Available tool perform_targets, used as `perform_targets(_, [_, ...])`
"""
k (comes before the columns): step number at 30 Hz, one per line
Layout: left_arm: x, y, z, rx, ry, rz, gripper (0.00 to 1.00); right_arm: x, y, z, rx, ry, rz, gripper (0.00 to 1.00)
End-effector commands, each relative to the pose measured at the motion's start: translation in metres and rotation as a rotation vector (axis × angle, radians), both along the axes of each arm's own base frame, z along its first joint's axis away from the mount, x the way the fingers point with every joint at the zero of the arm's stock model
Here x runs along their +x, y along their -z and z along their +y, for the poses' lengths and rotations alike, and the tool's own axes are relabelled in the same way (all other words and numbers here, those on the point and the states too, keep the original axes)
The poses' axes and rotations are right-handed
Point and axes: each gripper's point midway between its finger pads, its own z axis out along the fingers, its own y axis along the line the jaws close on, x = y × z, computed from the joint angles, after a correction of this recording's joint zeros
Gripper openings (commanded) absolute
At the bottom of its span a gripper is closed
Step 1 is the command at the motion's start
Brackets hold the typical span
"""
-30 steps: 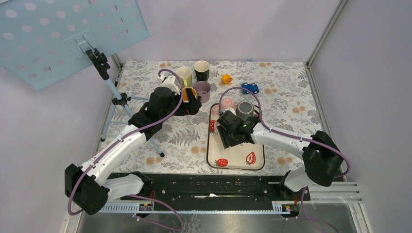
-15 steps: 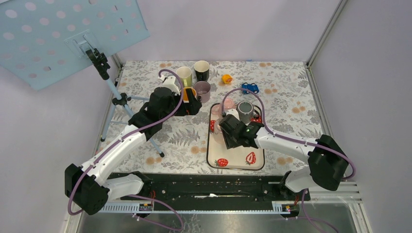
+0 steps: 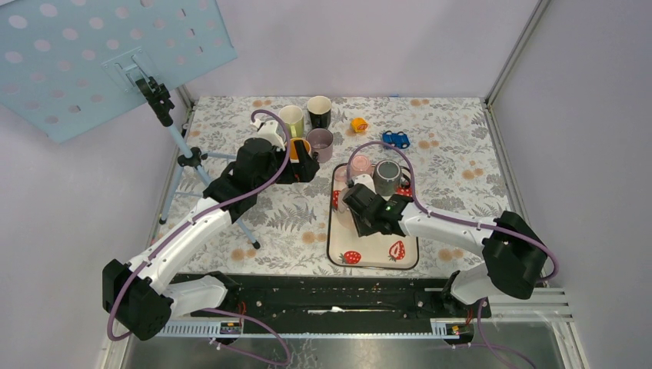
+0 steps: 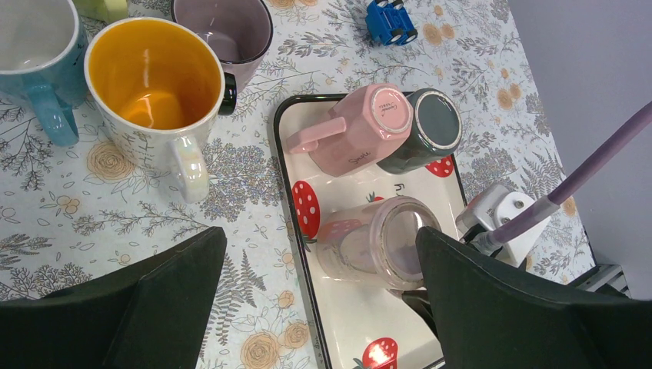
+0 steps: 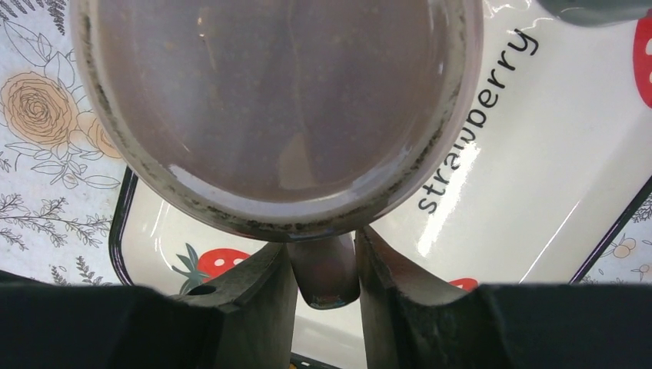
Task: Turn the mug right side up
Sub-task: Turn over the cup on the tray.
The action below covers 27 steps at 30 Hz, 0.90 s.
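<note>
Left wrist view is showing three mugs on the glossy strawberry-printed tray (image 5: 553, 177). A faceted pink mug (image 4: 369, 131) and a dark grey mug (image 4: 430, 127) are standing bottom-up and touching. A translucent pinkish glass mug (image 4: 369, 242) is standing bottom-up by the tray's left rim.

Five mugs are standing upright on the floral tablecloth (image 4: 254, 192): a blue mug (image 4: 34, 46), an orange-lined mug (image 4: 154, 77), a purple mug (image 4: 223, 31), a pale green mug (image 3: 291, 119) and a black mug (image 3: 319, 111).

Up close, the glass mug's round face is proving to be its base.

The right gripper (image 5: 323, 254) is pinching the glass mug's handle between both fingers. The left gripper (image 4: 319, 246) is hanging wide apart, holding nothing.
</note>
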Motion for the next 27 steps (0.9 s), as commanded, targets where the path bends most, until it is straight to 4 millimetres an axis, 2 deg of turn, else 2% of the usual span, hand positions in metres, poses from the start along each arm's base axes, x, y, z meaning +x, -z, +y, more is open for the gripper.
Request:
perform_targets(1, [0.007, -0.012, -0.005, -0.035, 0.005, -0.041, 0.99, 0.005, -0.003, 0.002, -0.012, 0.013, -0.042, 0.35])
perform_targets(4, [0.007, -0.013, -0.006, -0.041, 0.010, -0.039, 0.99, 0.006, -0.003, 0.003, -0.008, 0.016, -0.046, 0.23])
perform_targets(7, [0.006, -0.012, -0.008, -0.046, 0.014, -0.035, 0.99, 0.009, -0.006, 0.005, -0.003, 0.023, -0.053, 0.02])
perform_targets(8, [0.006, -0.012, -0.008, -0.049, 0.015, -0.031, 0.99, 0.010, -0.009, 0.006, 0.001, 0.028, -0.059, 0.00])
perform_targets(27, [-0.028, 0.005, -0.024, -0.229, 0.109, 0.116, 0.99, 0.015, -0.100, 0.016, 0.266, 0.097, -0.198, 0.00])
